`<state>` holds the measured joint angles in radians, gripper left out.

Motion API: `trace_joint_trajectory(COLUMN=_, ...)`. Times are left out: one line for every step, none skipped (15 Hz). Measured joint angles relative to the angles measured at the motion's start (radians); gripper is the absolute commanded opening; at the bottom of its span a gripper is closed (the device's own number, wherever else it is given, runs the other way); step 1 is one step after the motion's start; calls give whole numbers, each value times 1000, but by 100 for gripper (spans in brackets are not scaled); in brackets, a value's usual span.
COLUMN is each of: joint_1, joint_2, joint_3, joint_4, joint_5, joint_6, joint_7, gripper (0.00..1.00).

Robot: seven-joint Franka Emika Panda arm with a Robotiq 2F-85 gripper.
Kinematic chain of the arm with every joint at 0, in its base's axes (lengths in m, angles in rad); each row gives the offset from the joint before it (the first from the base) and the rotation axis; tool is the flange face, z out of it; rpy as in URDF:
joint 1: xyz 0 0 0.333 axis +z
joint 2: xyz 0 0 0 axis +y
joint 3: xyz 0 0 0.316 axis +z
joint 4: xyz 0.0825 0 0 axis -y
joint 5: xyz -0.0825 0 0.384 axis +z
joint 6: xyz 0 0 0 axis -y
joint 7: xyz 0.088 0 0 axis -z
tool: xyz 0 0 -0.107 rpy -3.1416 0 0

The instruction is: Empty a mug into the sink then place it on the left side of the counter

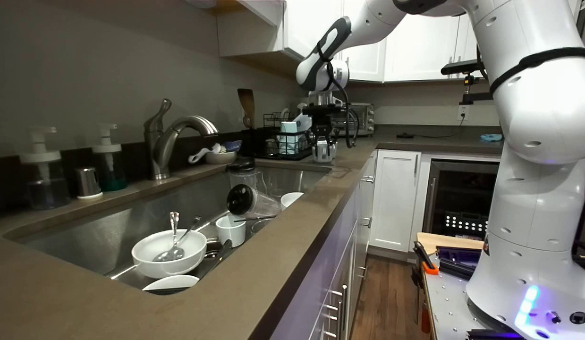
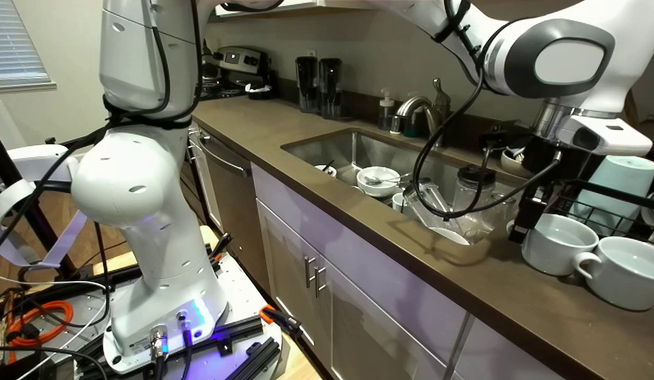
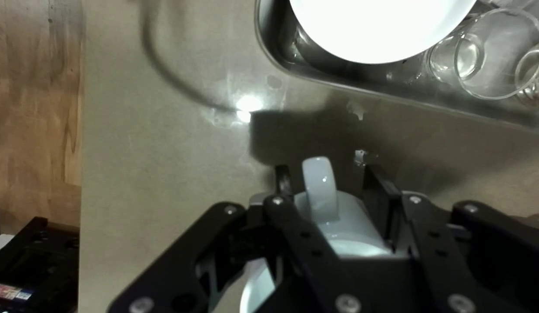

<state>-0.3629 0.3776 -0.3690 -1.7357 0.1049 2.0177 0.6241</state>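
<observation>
In an exterior view the white mug [image 2: 559, 244] stands upright on the counter [image 2: 495, 295], just past the sink's end. My gripper [image 3: 328, 176] is open over it. In the wrist view the mug's handle [image 3: 320, 187] rises between the two black fingers [image 3: 382, 191], with gaps on both sides. Part of the mug's body is hidden under the gripper; whether it holds liquid I cannot tell. The steel sink [image 1: 108, 231] lies alongside, holding dishes. In that same exterior view the gripper [image 1: 323, 141] hangs low beyond the sink's far end.
A second white mug [image 2: 627, 272] stands close beside it. Behind is a black wire dish rack [image 2: 575, 206] with a pale blue cup [image 2: 619, 184]. The faucet [image 1: 179, 137] arches over the sink. In the sink sit a bowl [image 1: 150, 257], a white cup [image 1: 231, 230] and clear containers [image 1: 264, 205].
</observation>
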Motion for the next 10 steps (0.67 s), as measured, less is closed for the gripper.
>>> trace_joint_trajectory(joint_1=0, joint_2=0, joint_3=0, joint_4=-1, joint_5=0, joint_6=0, joint_7=0, gripper=59)
trace_joint_trajectory(joint_1=0, joint_2=0, joint_3=-1, joint_4=-3, joint_5=0, joint_6=0, joint_7=0, gripper=59)
trace_joint_trajectory(joint_1=0, joint_2=0, joint_3=-1, joint_4=-6, joint_5=0, joint_6=0, joint_7=0, gripper=59)
trace_joint_trajectory(joint_1=0, joint_2=0, joint_3=-2, joint_4=-8, joint_5=0, joint_6=0, joint_7=0, gripper=51)
trace_joint_trajectory(joint_1=0, joint_2=0, joint_3=-3, joint_4=-10, joint_5=0, joint_6=0, joint_7=0, gripper=34)
trace_joint_trajectory(joint_1=0, joint_2=0, joint_3=-3, joint_4=-11, joint_5=0, joint_6=0, joint_7=0, gripper=27)
trace_joint_trajectory(joint_1=0, joint_2=0, joint_3=-3, joint_4=-12, joint_5=0, joint_6=0, joint_7=0, gripper=21)
trace_joint_trajectory(joint_1=1, joint_2=0, joint_3=-3, joint_4=-12, joint_5=0, joint_6=0, joint_7=0, gripper=14)
trace_joint_trajectory(joint_1=1, joint_2=0, joint_3=-2, joint_4=-12, joint_5=0, joint_6=-1, joint_7=0, gripper=7)
trace_joint_trajectory(joint_1=1, joint_2=0, joint_3=-2, joint_4=-12, joint_5=0, joint_6=-1, joint_7=0, gripper=6)
